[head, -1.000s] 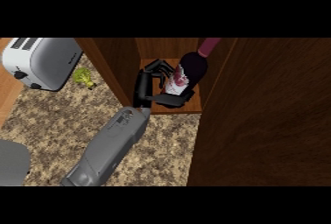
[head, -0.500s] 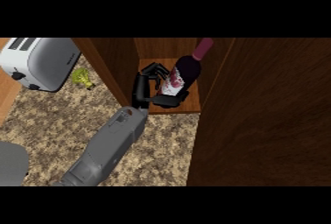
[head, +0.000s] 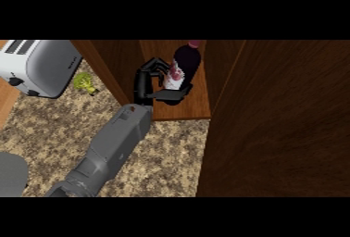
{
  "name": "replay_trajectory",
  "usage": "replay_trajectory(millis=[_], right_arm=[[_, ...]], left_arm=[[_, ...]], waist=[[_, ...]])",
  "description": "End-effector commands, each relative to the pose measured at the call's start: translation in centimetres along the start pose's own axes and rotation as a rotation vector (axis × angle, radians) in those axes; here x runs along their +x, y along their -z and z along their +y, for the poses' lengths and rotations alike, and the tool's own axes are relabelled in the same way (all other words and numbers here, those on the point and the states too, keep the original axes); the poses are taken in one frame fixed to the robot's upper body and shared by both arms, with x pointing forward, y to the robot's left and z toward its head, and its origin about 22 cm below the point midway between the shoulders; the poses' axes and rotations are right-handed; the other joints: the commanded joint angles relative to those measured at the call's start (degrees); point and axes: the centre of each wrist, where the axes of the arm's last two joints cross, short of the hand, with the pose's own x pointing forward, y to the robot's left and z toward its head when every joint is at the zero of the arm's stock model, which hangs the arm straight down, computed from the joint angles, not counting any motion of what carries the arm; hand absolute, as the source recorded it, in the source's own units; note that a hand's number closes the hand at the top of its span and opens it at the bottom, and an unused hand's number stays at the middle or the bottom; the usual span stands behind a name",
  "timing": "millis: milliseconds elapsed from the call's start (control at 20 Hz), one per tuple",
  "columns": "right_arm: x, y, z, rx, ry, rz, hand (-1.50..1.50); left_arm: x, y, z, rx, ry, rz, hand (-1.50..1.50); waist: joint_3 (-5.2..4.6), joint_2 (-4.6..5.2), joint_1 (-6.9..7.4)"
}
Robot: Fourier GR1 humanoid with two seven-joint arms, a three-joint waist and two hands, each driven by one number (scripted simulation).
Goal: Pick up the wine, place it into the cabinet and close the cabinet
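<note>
The dark wine bottle [head: 186, 58] with a white and red label is held tilted over the cabinet's wooden shelf [head: 188, 109], its neck towards the back. My left hand [head: 145, 85] is at the bottle's left side inside the cabinet. Its fingers [head: 154, 66] curl against the label and its thumb [head: 171, 95] reaches across in front of the bottle's base. The grey forearm [head: 113, 143] runs down to the lower left. No right hand shows; only a grey arm part [head: 10, 173] sits at the lower left edge.
The open cabinet door [head: 280, 125] fills the right side as a big brown panel. A white toaster [head: 37, 67] stands at the upper left, with a small yellow-green item [head: 83, 82] beside it. Speckled counter [head: 171, 152] lies below the shelf.
The bottle leans less than before and is held a little deeper in the cabinet. My left hand has carried it, staying curled at its left side.
</note>
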Motion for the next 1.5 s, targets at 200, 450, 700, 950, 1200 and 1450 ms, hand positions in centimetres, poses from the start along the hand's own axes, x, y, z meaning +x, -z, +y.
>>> replay_trajectory(millis=[200, 450, 700, 950, 1200, 1450], right_arm=[[0.4, -2.4, 0.0, 0.053, 0.030, -0.036, -1.50], [0.3, -0.8, 0.0, 0.049, 0.042, -0.029, -1.50], [1.1, -1.5, 0.7, 0.067, 0.040, -0.040, -1.50], [0.3, -1.4, 0.6, 0.064, 0.031, -0.037, -1.50], [0.8, -0.3, 0.7, 0.088, 0.048, -0.059, -1.50], [0.6, 0.8, 0.7, 0.085, 0.076, -0.048, -1.50]], left_arm=[[-0.8, 0.6, 1.0, 0.041, -0.006, 0.022, 1.50], [0.5, 2.2, 0.4, 0.065, 0.081, -0.001, 1.50], [1.1, 3.5, 1.4, 0.103, 0.206, 0.013, 1.50], [1.0, 3.8, 2.6, 0.094, 0.219, 0.044, 1.50], [0.8, 3.9, 3.2, 0.142, 0.258, 0.070, 1.50], [-0.1, 2.6, 2.0, 0.134, 0.215, 0.120, 1.50]], waist=[[0.03, 0.25, -0.59], [0.02, 0.51, -0.91], [0.00, 0.51, -1.53], [0.02, 0.91, -1.80], [-0.04, 1.40, -2.86], [-0.07, 1.60, -2.74]])
